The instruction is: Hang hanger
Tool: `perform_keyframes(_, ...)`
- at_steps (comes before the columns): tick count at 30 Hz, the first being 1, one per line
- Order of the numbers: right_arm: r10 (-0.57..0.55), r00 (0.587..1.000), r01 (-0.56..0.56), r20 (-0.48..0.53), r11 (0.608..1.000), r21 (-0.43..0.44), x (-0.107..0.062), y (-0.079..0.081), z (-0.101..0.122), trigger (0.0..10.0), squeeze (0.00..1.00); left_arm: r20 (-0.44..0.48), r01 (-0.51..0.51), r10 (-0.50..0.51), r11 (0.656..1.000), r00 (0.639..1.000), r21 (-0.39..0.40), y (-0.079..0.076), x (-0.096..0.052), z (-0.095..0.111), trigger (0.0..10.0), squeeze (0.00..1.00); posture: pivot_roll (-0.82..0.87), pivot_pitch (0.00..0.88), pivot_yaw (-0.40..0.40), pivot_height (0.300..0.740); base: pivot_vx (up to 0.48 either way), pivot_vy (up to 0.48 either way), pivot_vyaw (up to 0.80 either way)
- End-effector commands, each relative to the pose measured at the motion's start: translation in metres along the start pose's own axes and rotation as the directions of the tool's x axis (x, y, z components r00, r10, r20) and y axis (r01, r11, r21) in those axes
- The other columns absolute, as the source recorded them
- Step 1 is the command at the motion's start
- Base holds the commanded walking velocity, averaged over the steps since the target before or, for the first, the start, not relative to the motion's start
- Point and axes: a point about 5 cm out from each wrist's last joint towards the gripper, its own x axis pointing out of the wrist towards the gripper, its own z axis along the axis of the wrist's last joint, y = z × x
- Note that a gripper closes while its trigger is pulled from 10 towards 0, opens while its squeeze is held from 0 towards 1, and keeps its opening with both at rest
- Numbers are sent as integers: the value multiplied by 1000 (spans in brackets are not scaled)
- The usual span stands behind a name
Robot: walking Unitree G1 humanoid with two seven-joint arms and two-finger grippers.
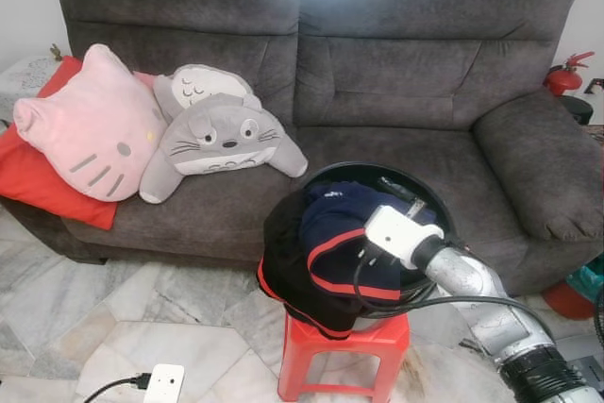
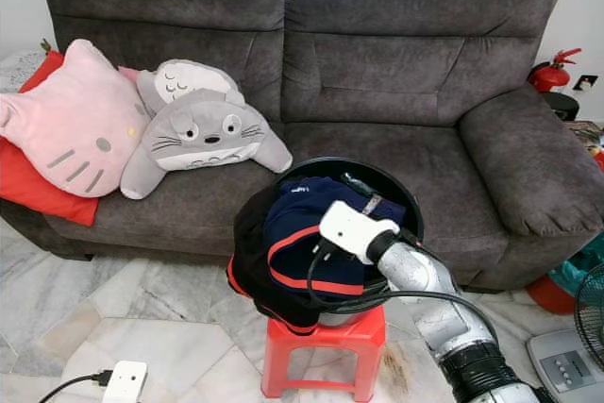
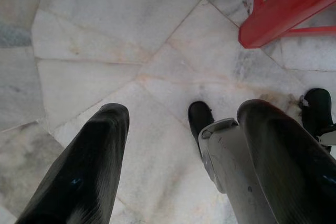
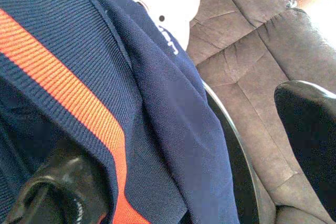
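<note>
- Your right claw (image 4: 173, 145) is down among the clothes (image 1: 326, 243) in the black basket (image 1: 429, 191) on the red stool (image 1: 344, 346), its fingers spread, one sunk in the navy cloth and the other clear above the rim, holding nothing
- Your left claw (image 3: 178, 156) hangs idle over the marble floor (image 3: 105, 51), fingers apart, empty
- You have no plain sight of the hanger; the dark piece with a metal glint (image 1: 401, 193) by the far rim is your right claw's own open finger
- Risk: close here and you likely pinch the navy top (image 4: 157, 93) instead, and lifting drags the pile out
- Risk: the basket overhangs the small stool, so a sideways tug may tip it
- The arm's cable (image 1: 425, 304) drapes over the clothes and could snag
</note>
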Motion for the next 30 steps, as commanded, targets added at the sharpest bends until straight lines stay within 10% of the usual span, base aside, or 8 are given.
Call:
perform_keyframes(1, 36, 999, -36, -26, 999, 17, -2, 7, -5, 10000, 0, -8, 4, -4, 1000, 1000, 12, 0, -1, -3, 10000, 0, -140, 0, 8, 740, 0, 0, 0)
perform_keyframes(15, 8, 997, -8, -81, 1000, 2, -3, 5, -16, 10000, 0, -7, 3, -3, 1000, 1000, 14, 0, -1, -3, 10000, 0, -139, 0, 8, 740, 0, 0, 0)
perform_keyframes(16, 10, 997, -9, -71, 1000, 12, -3, 6, -15, 667, 0, -7, 3, -3, 1000, 1000, 13, 0, -1, -3, 10000, 0, -139, 0, 8, 740, 0, 0, 0)
perform_keyframes(30, 49, 999, -48, -7, 999, 22, -2, 13, -7, 0, 0, -4, 2, -2, 1000, 1000, 12, -1, 0, -2, 10000, 0, -139, 0, 8, 740, 0, 0, 0)
